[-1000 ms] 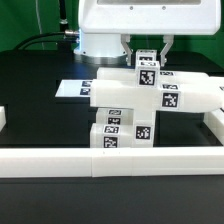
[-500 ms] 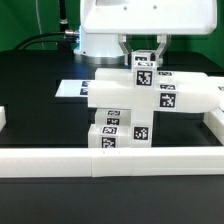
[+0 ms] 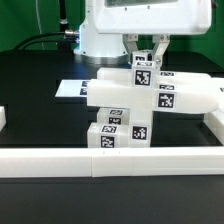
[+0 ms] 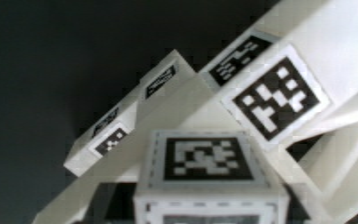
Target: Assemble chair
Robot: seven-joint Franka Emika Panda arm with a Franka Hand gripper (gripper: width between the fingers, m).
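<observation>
The partly joined chair (image 3: pixel 118 100) stands mid-table in the exterior view as a stack of chunky white tagged blocks, with a long part (image 3: pixel 190 97) reaching to that view's right. A short upright tagged post (image 3: pixel 145 72) sits on top of it. My gripper (image 3: pixel 146 52) comes down from above, shut on this post with a finger on each side. In the wrist view the post's tagged face (image 4: pixel 202 158) lies between my fingers, inside the gripper (image 4: pixel 208 200). Behind it rise slanted tagged chair panels (image 4: pixel 274 88).
A long plain white rail (image 3: pixel 110 161) runs along the front, with another rail (image 3: pixel 214 125) on the exterior view's right and a short rail end (image 3: pixel 3 118) on its left. The marker board (image 3: pixel 70 89) lies flat behind the chair. The robot base (image 3: pixel 95 42) stands at the back.
The arm's white body above the gripper has turned and looks narrower now. The post and the stacked chair parts have shifted and turned slightly, and the jaws stay shut.
</observation>
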